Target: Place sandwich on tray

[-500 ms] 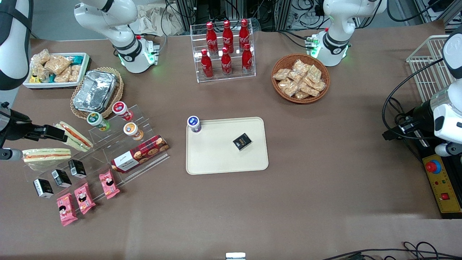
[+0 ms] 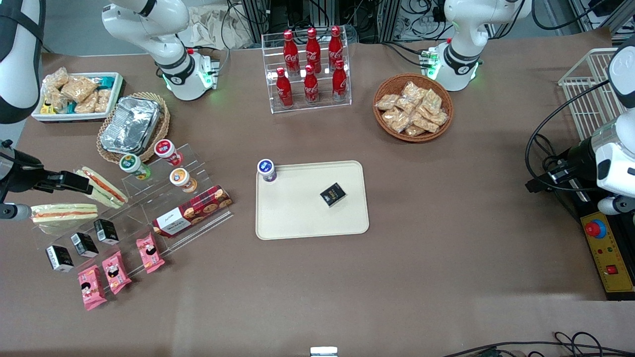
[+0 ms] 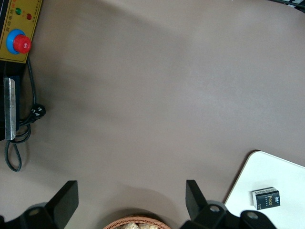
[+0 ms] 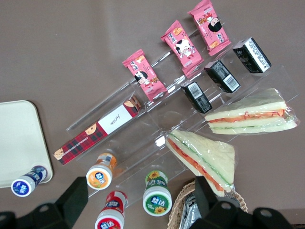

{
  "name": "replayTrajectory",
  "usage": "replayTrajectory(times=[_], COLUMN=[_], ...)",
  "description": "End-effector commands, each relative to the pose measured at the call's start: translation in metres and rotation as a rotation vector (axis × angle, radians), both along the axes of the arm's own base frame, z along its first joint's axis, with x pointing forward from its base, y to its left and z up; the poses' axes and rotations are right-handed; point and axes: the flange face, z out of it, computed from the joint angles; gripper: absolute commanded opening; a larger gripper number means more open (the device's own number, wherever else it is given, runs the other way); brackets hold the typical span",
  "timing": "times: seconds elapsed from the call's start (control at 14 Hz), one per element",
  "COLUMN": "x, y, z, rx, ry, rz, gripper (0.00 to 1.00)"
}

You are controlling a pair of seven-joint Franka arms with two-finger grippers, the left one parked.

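A smooth cream tray (image 2: 297,218) with rounded corners lies mid-table. The clear-wrapped wedge sandwich (image 2: 63,212) rests on an acrylic stand toward the working arm's end. The black gripper (image 4: 140,193) hovers above, fingers spread wide, empty.

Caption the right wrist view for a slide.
The gripper, fingers open, hovers above the acrylic display, the sandwich untouched beside its red-filled twin, the tray waiting.

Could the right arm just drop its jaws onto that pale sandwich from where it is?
No, only after moving sideways: the gripper hangs open above the display, and the sandwich lies uncovered on the clear stand, apart from the redder sandwich.
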Motion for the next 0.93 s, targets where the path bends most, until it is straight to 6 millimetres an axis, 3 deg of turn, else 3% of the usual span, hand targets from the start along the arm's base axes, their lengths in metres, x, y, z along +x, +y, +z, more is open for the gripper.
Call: replayTrajectory(times=[0.0,0.5,0.86], x=[-0.004,-0.004,-0.005], y=[-0.004,-0.006,-0.034], z=[0.004,0.005,-0.001], rx=[-0.005,-0.019,-0.019], ry=[0.004,-0.001,0.002], rz=[0.001,0.005,-0.036], gripper=[1.0,1.0,1.0])
